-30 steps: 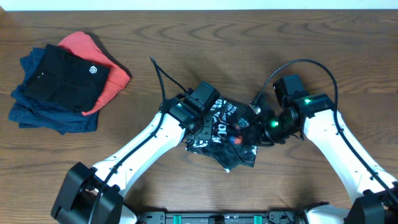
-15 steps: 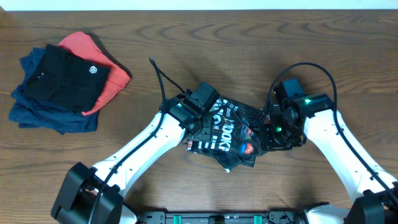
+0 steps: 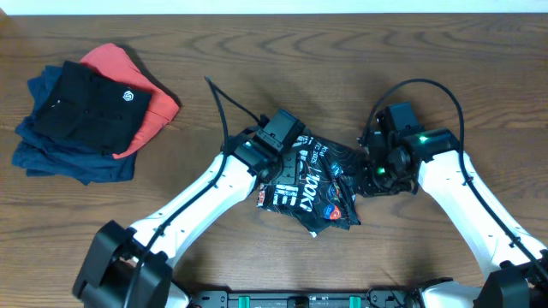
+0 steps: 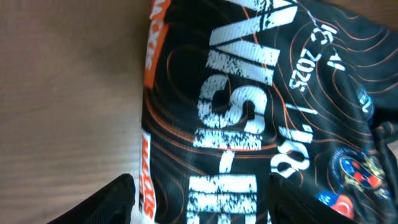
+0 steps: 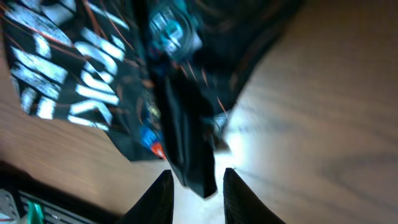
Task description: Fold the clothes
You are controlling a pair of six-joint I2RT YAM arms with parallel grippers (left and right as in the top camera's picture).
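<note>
The clothes [image 3: 310, 186], one black shirt with white block lettering and thin orange lines, lie crumpled at the table's middle between both arms. My left gripper [image 3: 276, 168] hovers over the shirt's left part. In the left wrist view its fingers stand wide open [image 4: 202, 202] above the lettered cloth [image 4: 249, 106], holding nothing. My right gripper [image 3: 365, 171] is at the shirt's right edge. In the right wrist view its jaws [image 5: 199, 190] are parted. A dark fold of the shirt [image 5: 186, 143] hangs down between the tips, with a gap beside it.
A stack of folded garments [image 3: 86, 111], black on coral-red and navy, sits at the back left of the wooden table [image 3: 454, 68]. Black cables arch over both wrists. The table's front edge runs below the arms.
The right gripper, shut on the cloth a second ago, has parted its jaws. The left gripper has opened wider. The shirt has spread out, with more white lettering showing.
</note>
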